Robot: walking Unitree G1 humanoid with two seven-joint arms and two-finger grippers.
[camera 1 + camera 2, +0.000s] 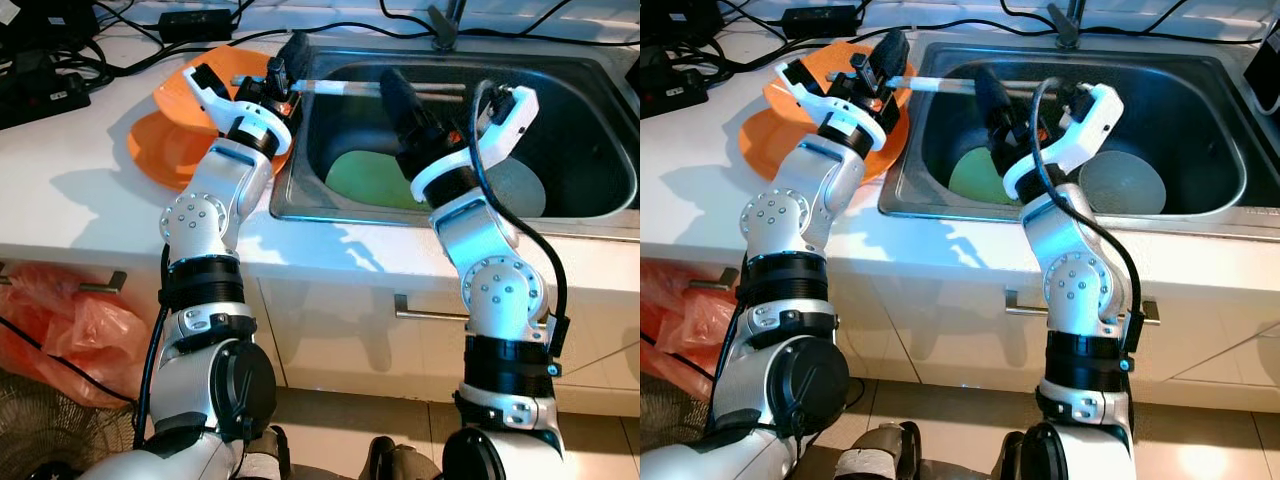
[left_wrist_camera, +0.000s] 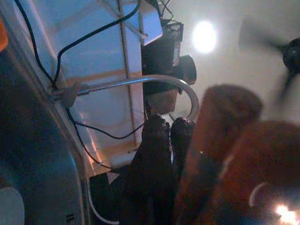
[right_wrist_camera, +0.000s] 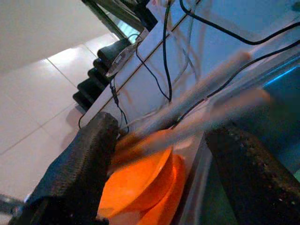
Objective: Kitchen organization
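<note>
both grippers worked at the sink (image 1: pixel 300 190).
left gripper (image 1: pixel 283 62) was clamped on pale chopsticks (image 1: pixel 350 90) spanning the basin beside orange plates (image 1: pixel 170 140); right gripper (image 1: pixel 400 100) looked spread around them, though blurred.

A white countertop (image 1: pixel 90 190) runs along the front, with white cabinet doors below it and a metal drawer handle (image 1: pixel 1015 308) set between them. Black cables (image 1: pixel 120 45) trail across the back of the counter, near a black power adapter (image 1: pixel 195 22) and a dark power strip (image 1: pixel 40 92) at the far left. Under the counter on the left, a crumpled orange-red plastic bag (image 1: pixel 65 330) sits above what seems to be a wire fan grille (image 1: pixel 60 425). The floor (image 1: pixel 1200 440) is pale tile. A ceiling light (image 2: pixel 205 36) glows overhead.
</note>
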